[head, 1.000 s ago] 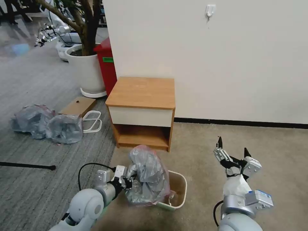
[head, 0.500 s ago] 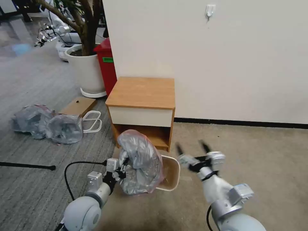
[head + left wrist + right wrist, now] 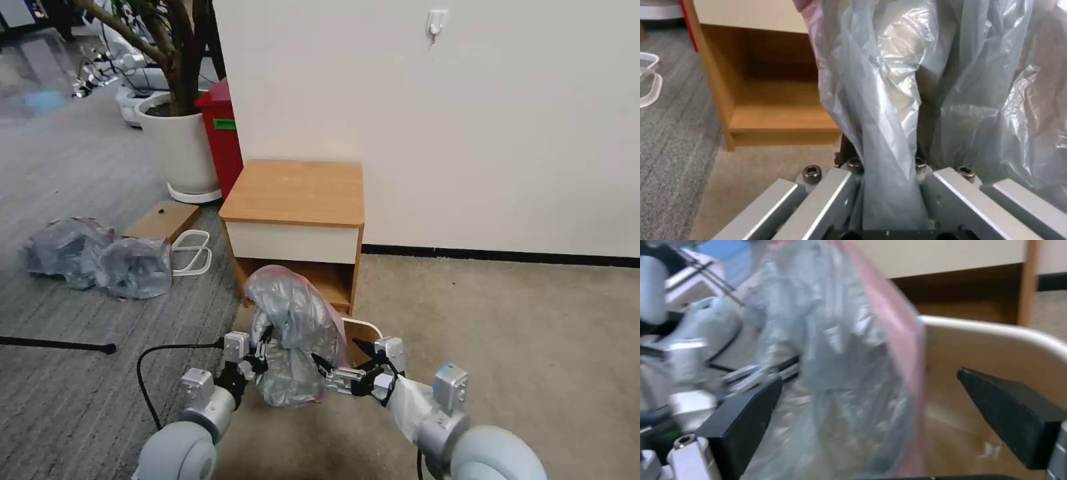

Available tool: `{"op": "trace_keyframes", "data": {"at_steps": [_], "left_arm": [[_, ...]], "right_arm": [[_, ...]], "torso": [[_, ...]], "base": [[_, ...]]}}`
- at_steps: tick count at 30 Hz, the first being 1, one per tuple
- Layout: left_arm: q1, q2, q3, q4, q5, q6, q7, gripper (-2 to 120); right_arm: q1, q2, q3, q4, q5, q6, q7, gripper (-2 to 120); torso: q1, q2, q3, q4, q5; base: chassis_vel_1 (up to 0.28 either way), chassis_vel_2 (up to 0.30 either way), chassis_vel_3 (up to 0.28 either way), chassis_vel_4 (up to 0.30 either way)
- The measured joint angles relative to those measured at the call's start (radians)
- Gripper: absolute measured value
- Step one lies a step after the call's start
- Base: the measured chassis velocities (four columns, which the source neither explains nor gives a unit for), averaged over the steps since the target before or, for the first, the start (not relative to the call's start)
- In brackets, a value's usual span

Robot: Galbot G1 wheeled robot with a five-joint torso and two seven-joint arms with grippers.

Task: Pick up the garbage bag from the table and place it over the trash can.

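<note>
Between its pinching left gripper (image 3: 261,347) and spread right gripper (image 3: 340,357) hangs the garbage bag (image 3: 293,333).

I stand in what looks like an office or test space: grey striped carpet (image 3: 73,167) fills the left of the frame, beige carpet (image 3: 520,320) the right. A potted tree in a white planter (image 3: 179,148) and another robot (image 3: 113,63) occupy the upper left.

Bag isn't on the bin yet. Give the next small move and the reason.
Probably close the right gripper on the pink rim of the garbage bag. Its fingers straddle that rim, open, while the left gripper already pinches the other side beside the trash can.
</note>
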Motion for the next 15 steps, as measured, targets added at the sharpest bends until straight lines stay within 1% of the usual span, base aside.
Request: {"op": "trace_keyframes", "data": {"at_steps": [4, 6, 7, 8, 11, 12, 15], "left_arm": [[0.006, -0.002, 0.004, 0.000, 0.010, -0.002, 0.004, 3], [0.007, -0.006, 0.004, 0.000, 0.013, -0.010, 0.004, 3], [0.007, -0.008, 0.004, 0.004, 0.013, -0.023, 0.004, 3], [0.007, -0.008, 0.004, 0.004, 0.013, -0.023, 0.004, 3], [0.009, -0.014, 0.003, 0.015, 0.017, -0.051, 0.005, 3], [0.009, -0.014, 0.003, 0.015, 0.017, -0.051, 0.005, 3], [0.018, -0.018, 0.003, 0.018, 0.019, -0.059, 0.008, 3]], "right_arm": [[0.020, 0.006, -0.015, -0.021, 0.014, -0.003, 0.026, 99], [0.027, 0.009, -0.029, -0.034, 0.018, -0.003, 0.031, 97], [0.031, 0.012, -0.036, -0.042, 0.018, -0.002, 0.033, 93], [0.031, 0.012, -0.036, -0.042, 0.018, -0.002, 0.033, 93], [0.037, 0.018, -0.048, -0.060, 0.015, 0.008, 0.035, 80], [0.037, 0.018, -0.048, -0.060, 0.015, 0.008, 0.035, 80], [0.043, 0.020, -0.053, -0.069, 0.011, 0.019, 0.033, 66]], "torso": [[0.000, 0.000, 0.000, 0.0001, 0.0000], [0.000, 0.000, 0.000, 0.0000, 0.0000], [0.000, 0.000, 0.000, 0.0000, 0.0000], [0.000, 0.000, 0.000, 0.0000, 0.0000], [0.000, 0.000, 0.000, 0.0000, 0.0000], [0.000, 0.000, 0.000, 0.0000, 0.0000], [0.000, 0.000, 0.000, 0.0000, -0.0001]], "base": [[0.000, 0.000, 0.000, 0.000], [0.000, 0.000, 0.000, 0.000], [0.000, 0.000, 0.000, 0.000], [0.000, 0.000, 0.000, 0.000], [0.000, 0.000, 0.000, 0.000], [0.000, 0.000, 0.000, 0.000], [0.000, 0.000, 0.000, 0.000]]}}
